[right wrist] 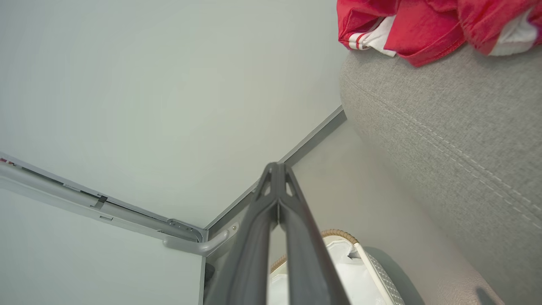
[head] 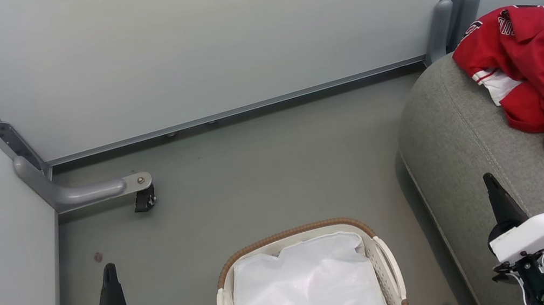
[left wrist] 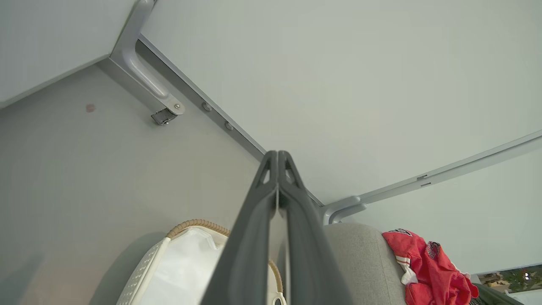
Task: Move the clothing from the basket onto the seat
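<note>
The red jerseys (head: 543,71) lie crumpled on the grey sofa (head: 462,144) at the right, also seen as red jerseys (left wrist: 432,267) and red jerseys (right wrist: 427,25). The white basket (head: 385,265) with its brown rim stands on the floor at bottom centre; inside it I see just the white liner (head: 308,294). My left gripper (head: 109,271) is shut and empty at the lower left, its fingertips (left wrist: 278,159) pressed together. My right gripper (head: 490,183) is shut and empty over the sofa's front edge, tips together (right wrist: 277,169).
Pale partition walls close the back and left. A grey metal foot with a black caster (head: 144,197) juts onto the floor at the left. Another grey post foot (head: 441,33) stands behind the sofa. Grey floor lies between basket and walls.
</note>
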